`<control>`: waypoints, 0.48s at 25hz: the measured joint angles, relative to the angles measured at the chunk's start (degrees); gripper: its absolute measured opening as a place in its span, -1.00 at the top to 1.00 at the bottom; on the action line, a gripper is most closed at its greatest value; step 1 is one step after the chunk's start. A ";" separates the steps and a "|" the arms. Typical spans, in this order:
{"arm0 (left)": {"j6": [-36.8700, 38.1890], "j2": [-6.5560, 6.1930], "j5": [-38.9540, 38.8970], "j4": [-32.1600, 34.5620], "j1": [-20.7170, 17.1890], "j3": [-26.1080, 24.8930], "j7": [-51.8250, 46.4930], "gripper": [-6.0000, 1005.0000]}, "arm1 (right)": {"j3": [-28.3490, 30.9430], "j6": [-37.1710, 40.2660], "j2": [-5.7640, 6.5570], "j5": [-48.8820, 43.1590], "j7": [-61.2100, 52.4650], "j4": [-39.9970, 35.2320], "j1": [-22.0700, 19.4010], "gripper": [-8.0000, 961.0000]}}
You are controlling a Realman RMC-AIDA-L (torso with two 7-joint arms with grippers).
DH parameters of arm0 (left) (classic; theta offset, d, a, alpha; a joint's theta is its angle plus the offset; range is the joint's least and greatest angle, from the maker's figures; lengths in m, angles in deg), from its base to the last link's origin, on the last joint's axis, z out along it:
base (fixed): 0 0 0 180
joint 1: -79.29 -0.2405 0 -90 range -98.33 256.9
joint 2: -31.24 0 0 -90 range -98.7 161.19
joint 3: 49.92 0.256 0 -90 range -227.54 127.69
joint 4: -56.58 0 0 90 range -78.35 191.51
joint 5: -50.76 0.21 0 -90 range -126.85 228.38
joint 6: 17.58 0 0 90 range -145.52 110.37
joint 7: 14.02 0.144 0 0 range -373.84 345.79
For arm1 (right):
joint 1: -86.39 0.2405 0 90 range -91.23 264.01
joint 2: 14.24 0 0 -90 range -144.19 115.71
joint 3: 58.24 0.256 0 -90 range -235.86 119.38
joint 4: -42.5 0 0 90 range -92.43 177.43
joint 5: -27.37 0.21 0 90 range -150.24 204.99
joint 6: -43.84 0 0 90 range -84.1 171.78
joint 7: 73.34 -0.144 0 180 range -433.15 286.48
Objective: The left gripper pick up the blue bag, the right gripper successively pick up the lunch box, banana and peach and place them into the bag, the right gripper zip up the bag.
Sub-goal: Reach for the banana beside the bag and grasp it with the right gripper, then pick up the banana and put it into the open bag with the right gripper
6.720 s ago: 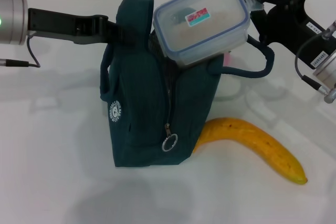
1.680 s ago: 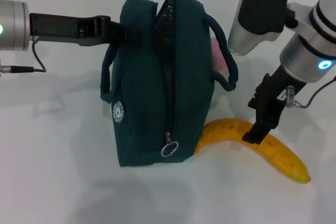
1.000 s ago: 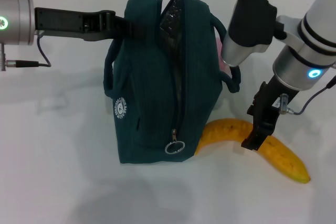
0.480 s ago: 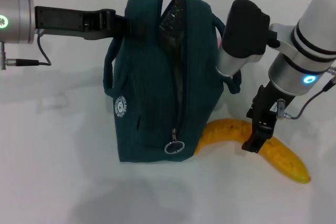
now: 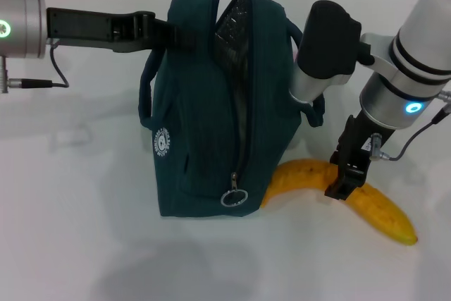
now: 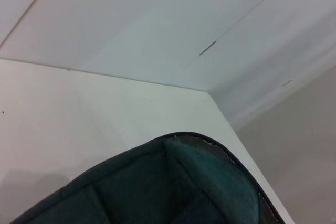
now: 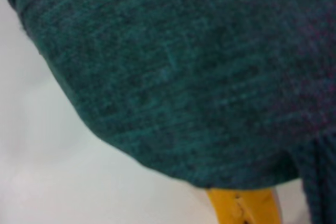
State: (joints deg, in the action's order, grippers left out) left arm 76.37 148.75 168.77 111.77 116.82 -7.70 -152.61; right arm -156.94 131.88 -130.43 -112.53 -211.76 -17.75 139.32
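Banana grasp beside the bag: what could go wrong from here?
The banana has one end tucked against the blue bag, so lifting it may drag the fabric. The right gripper sits on the curved middle, so the fruit could swing. The left gripper holds only the bag's upper edge; a nudge might tip it.

The banana (image 5: 352,199) lies on the table (image 5: 70,209), right of the bag (image 5: 211,118)

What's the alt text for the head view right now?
The right gripper is down at the middle of the banana lying on the white table beside the blue bag. The left gripper holds the bag's top edge, keeping it upright with its zip open.
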 joint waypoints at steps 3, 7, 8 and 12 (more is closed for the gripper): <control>-0.05 0.00 0.00 0.01 0.00 -0.03 0.07 0.88 | -0.36 -0.50 0.00 0.00 0.00 0.50 0.13 -0.27; -0.13 0.04 0.00 0.01 0.00 -0.04 0.09 0.88 | -0.44 -0.63 0.00 -0.26 -0.37 0.99 0.42 -0.16; -0.14 0.02 0.00 0.00 0.00 -0.04 0.09 0.88 | -0.44 -0.63 0.00 -0.46 -0.59 1.00 0.55 -0.13; -0.17 -0.03 0.00 0.01 0.00 -0.03 0.09 0.88 | -0.13 -0.10 0.04 -0.99 -1.33 1.10 0.94 -0.04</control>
State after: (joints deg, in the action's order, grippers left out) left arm 76.20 148.72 168.76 111.78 116.82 -7.74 -152.52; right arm -157.08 131.78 -130.39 -113.52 -213.09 -16.65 140.26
